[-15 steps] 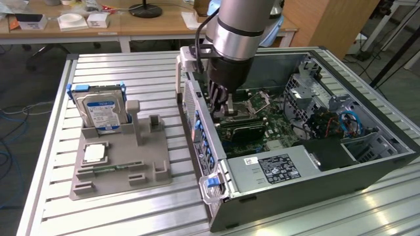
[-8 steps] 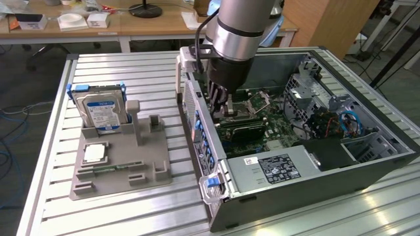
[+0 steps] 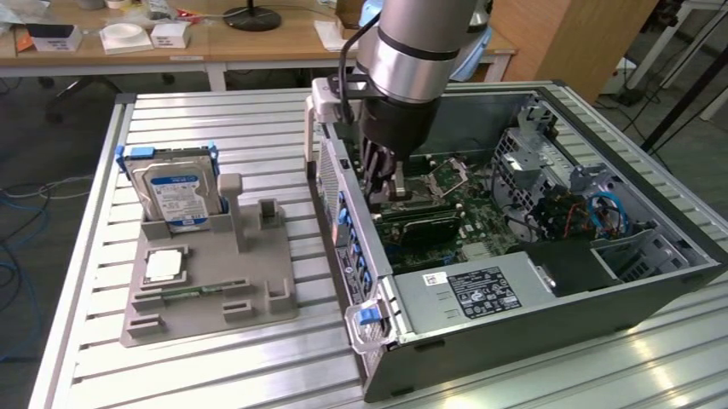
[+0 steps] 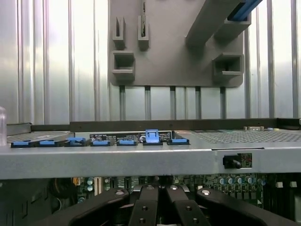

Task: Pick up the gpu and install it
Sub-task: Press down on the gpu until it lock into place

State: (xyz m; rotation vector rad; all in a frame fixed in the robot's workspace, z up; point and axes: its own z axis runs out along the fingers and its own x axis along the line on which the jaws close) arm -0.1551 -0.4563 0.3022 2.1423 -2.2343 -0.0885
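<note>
No lettering can be read anywhere.

The hard drive (image 3: pixel 173 198), standing in the grey holder well off to the side of the end effector (image 3: pixel 390 189), carries a blue-and-white label whose print is too small to make out. The power supply (image 3: pixel 472 294) in the computer case (image 3: pixel 546 324), near the end effector, bears a black label and a small white sticker, both illegible.

A silver hard drive (image 3: pixel 173 194) stands upright in a grey holder tray (image 3: pixel 205 294) — on the slatted tabletop (image 3: pixel 80 281).
</note>
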